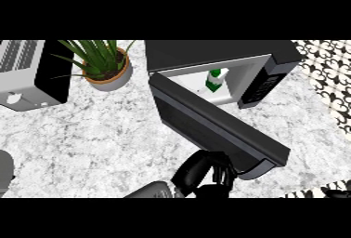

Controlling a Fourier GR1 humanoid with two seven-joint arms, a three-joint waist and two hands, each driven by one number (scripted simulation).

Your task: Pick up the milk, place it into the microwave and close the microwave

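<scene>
One step remains, I judge: the green-and-white milk carton (214,81) stands inside the grey microwave (226,56), so the left robot hand (205,173), fingers curled on nothing at the door (212,125)'s six-o'clock edge, must push it toward twelve o'clock.

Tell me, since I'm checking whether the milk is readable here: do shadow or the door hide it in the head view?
Head view: the milk stands lit inside the microwave against the pale cavity wall; the open door leaves its base in view; the left hand reads as a dark shape below the door.
</scene>
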